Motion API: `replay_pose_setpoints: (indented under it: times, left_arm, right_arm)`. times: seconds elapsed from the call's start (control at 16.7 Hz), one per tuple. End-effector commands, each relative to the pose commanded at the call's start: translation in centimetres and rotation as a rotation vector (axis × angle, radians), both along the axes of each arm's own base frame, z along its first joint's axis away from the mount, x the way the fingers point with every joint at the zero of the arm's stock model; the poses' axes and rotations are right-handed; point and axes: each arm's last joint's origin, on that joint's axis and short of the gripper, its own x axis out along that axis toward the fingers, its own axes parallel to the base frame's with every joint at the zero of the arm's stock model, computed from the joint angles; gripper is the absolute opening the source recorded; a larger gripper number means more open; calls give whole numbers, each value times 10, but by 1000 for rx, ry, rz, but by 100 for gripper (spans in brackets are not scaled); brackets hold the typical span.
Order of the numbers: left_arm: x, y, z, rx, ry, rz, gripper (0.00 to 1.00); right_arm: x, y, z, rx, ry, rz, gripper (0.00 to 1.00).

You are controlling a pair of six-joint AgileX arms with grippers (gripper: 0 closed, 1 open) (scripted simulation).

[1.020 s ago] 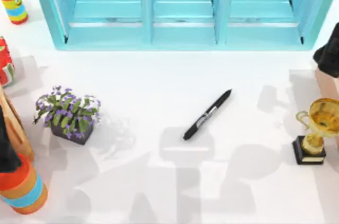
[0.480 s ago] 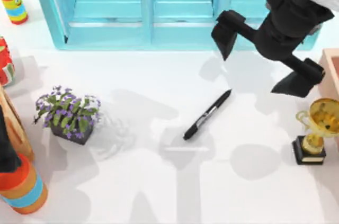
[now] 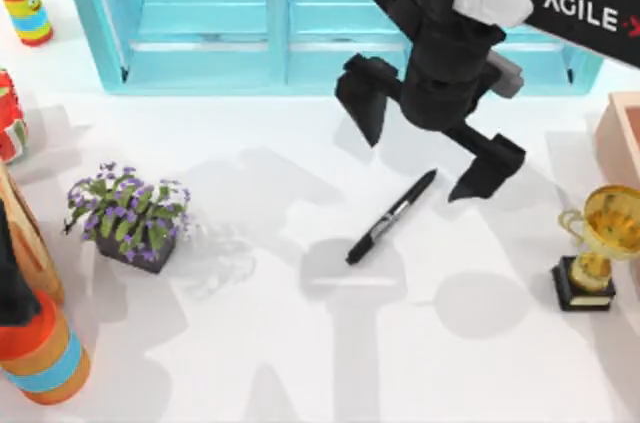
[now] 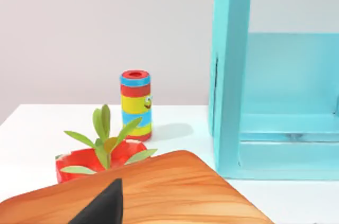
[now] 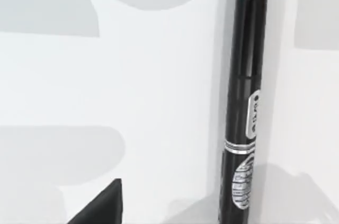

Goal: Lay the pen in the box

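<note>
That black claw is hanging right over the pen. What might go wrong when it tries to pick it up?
1. The pen is slim and lies flat and diagonal on the table; the open right gripper hangs past its upper tip, so closing off-centre might tilt or roll it.
2. The trophy stands to the pen's right and could get clipped by a wide swing.
3. The box has dividers that the pen might catch on.

White table (image 3: 300,363), pen (image 3: 391,217), potted plant (image 3: 130,215), trophy (image 3: 595,248), blue box (image 3: 340,68)

Bright, even light; soft grey shadows overlap across the white table (image 3: 300,363).
</note>
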Motion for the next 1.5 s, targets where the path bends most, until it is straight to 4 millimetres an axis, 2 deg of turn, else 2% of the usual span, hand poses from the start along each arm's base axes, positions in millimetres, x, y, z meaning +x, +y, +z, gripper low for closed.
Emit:
replay_pose_setpoints:
  times: [0.3,0.42,0.54,0.84,0.96,1.14,1.5]
  left_arm:
    - [0,0,0,0,0,0,100]
    - [0,0,0,0,0,0,100]
    - [0,0,0,0,0,0,100]
    - [0,0,0,0,0,0,100]
    - [0,0,0,0,0,0,100]
    - [0,0,0,0,0,0,100]
    - [0,0,0,0,0,0,100]
  right_arm:
    - [1,-2,0,1,0,-5,100]
    - [2,-1,-7,-1,3,-2,100]
    - [4,2,-25,-2,4,0,100]
    - [7,7,-88,3,-4,-1,100]
    - [6,7,-100,0,1,-1,100]
    - [6,7,-100,0,1,-1,100]
    - [6,7,-100,0,1,-1,55]
